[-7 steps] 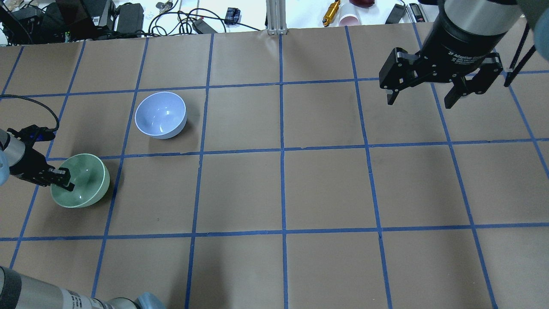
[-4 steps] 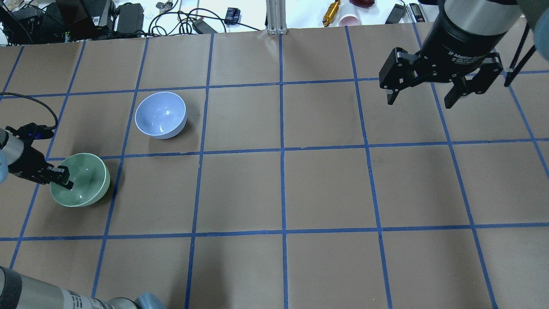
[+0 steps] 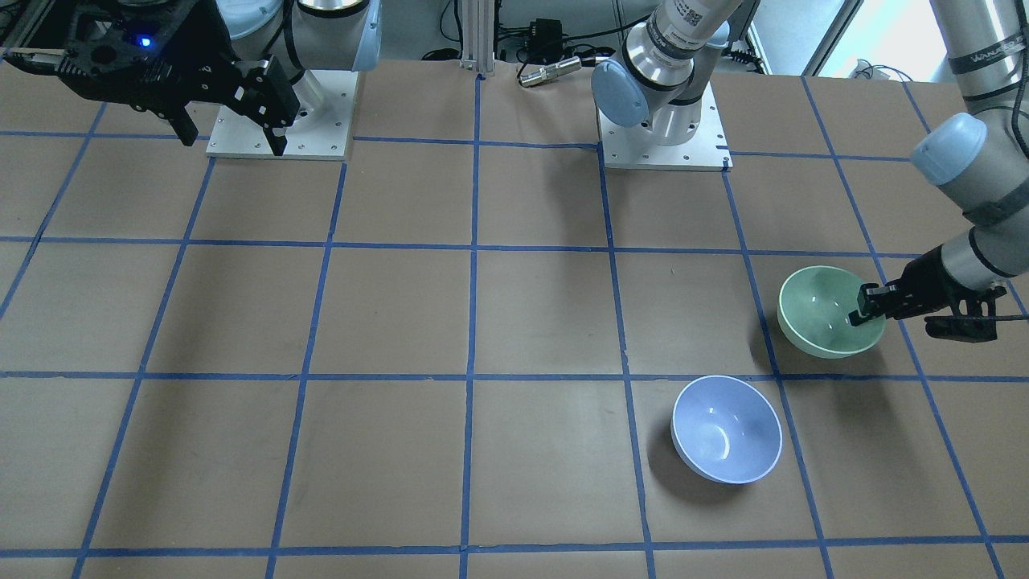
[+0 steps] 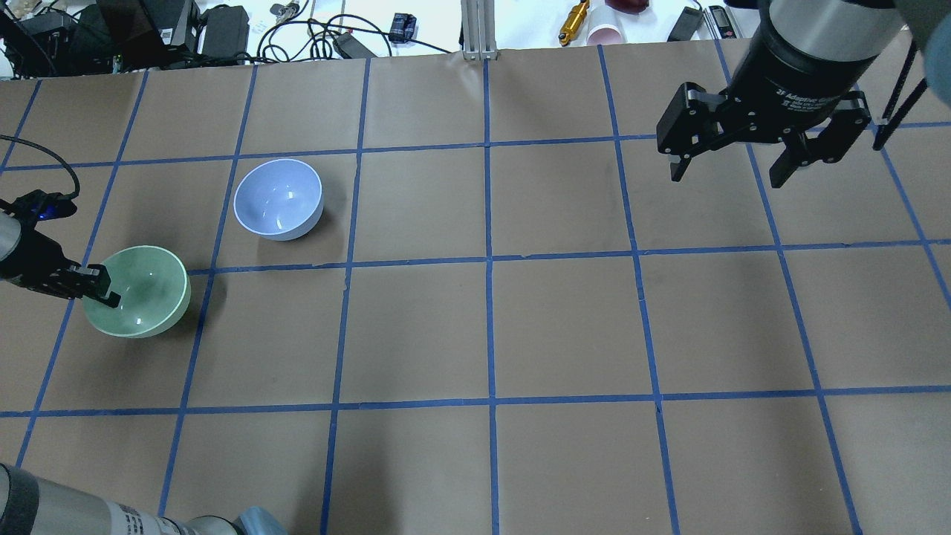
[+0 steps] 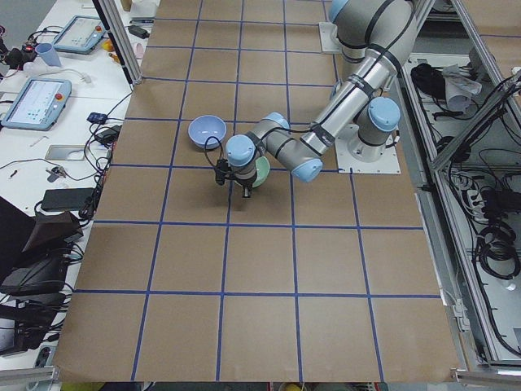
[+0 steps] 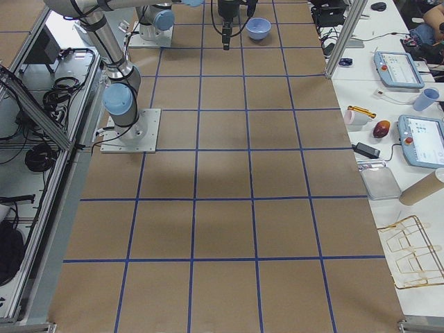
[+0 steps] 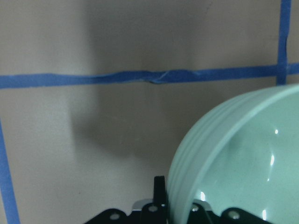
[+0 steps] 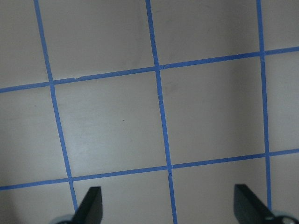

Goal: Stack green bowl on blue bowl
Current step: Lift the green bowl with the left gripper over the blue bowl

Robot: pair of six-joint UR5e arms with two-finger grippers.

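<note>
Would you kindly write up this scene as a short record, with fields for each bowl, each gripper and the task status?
green bowl: on the robot's left side of the table, gripped at its rim
blue bowl: upright, empty, untouched, close to the green bowl but apart from it
left gripper: shut on the green bowl's rim, one finger inside
right gripper: open, above bare table, far from both bowls
stacking: not yet done

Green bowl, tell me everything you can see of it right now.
The green bowl is round, glossy, pale mint with a thin lighter rim, plain, empty, opening upward. The left gripper is shut on its rim, one finger inside, one outside. It seems raised just off the brown table, shadow offset, apart from the blue bowl.
</note>
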